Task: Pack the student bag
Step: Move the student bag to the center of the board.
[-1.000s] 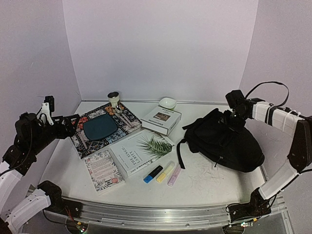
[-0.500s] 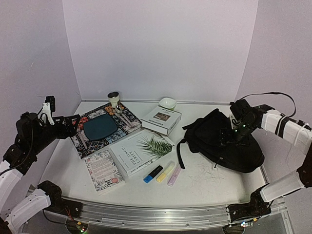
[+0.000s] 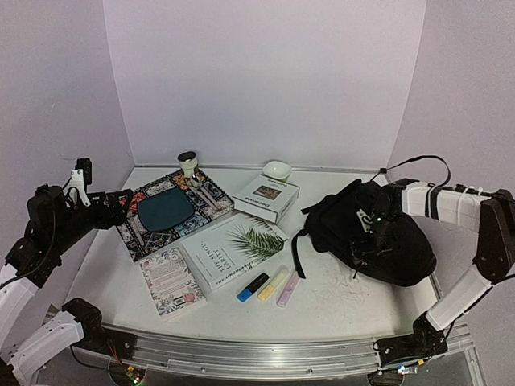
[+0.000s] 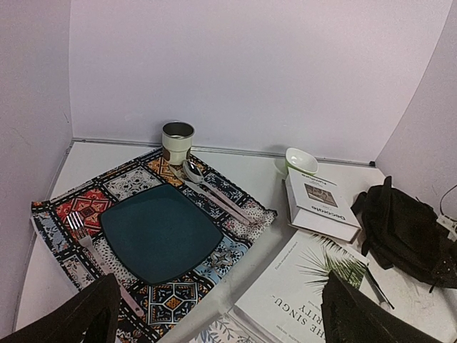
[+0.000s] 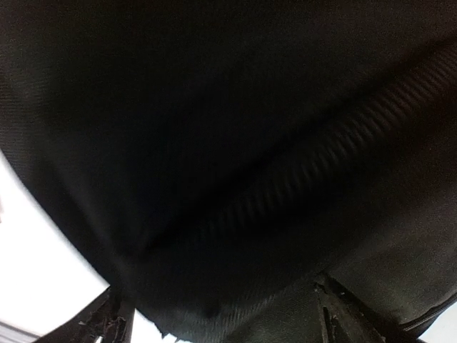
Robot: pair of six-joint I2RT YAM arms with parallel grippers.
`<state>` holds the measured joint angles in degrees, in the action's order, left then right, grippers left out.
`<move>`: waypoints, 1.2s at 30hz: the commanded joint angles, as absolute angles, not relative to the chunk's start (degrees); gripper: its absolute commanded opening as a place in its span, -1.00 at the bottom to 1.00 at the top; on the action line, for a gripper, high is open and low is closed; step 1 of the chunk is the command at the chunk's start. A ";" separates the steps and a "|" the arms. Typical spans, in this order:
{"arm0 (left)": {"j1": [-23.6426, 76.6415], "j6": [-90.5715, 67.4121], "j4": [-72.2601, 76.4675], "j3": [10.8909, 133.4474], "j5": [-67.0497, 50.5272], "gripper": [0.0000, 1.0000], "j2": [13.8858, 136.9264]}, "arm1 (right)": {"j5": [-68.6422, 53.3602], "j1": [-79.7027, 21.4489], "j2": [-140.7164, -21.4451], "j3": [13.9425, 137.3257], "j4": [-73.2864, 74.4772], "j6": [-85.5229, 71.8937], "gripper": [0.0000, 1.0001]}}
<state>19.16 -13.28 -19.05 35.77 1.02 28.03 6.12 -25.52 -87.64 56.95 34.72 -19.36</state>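
Two sets of fingers are spread wide. The right gripper is down on the student bag. Its fingers are right against the black cloth and pinch nothing I can see. The bag lies at 3 o'clock on the table. The left gripper hangs empty at 9 o'clock, well apart from it.

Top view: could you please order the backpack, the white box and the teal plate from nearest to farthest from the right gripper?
1. Backpack: on the right, directly beneath the right gripper.
2. White box: in the middle, towards the back.
3. Teal plate: far left, on the patterned mat.
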 commanded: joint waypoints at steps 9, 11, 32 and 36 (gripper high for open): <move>19.25 -11.95 -17.48 36.30 -1.54 0.99 28.07 | 7.86 -29.81 -93.23 58.55 36.13 -28.95 -0.50; 19.25 -11.97 -17.52 36.30 -1.52 0.99 28.04 | 6.97 -30.90 -93.13 58.93 35.74 -32.34 -0.68; 19.25 -14.58 -15.68 36.38 -9.91 0.99 30.39 | 5.11 -46.49 -93.17 63.65 21.54 -69.13 -0.70; 19.25 -17.44 -14.89 37.14 -14.95 0.99 35.57 | 2.84 -47.16 -94.44 65.91 18.95 -66.80 -0.36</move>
<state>19.14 -14.56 -17.94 35.77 -8.16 31.02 3.07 -46.51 -93.13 61.84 21.36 -65.81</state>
